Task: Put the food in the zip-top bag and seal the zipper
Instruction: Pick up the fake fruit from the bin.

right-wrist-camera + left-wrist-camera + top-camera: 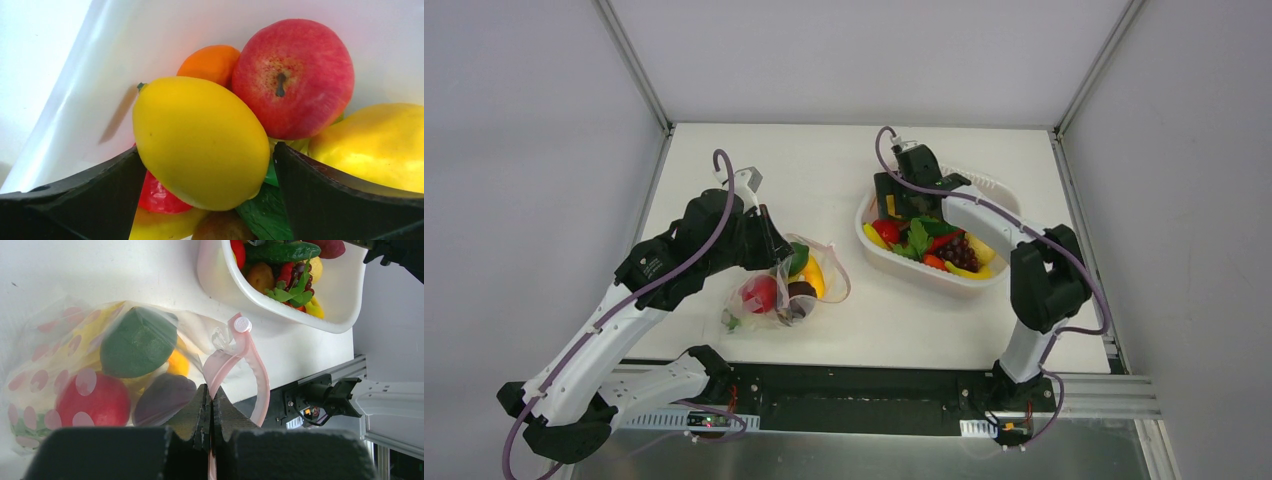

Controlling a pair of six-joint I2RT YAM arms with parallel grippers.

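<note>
The clear zip-top bag with pink spots lies at the table's middle left and holds red, green, dark purple and yellow-orange toy fruits. Its pink zipper strip curls up in a loop at the mouth. My left gripper is shut on that strip at the bag's far side. My right gripper is down in the white basket. Its jaws stand open on either side of a yellow lemon, the left finger touching it and the right finger a sliver off.
The basket holds more food: a red apple, an orange, another yellow fruit, grapes and green leaves. The basket's white wall rises just left of the lemon. The black base rail runs along the table's near edge.
</note>
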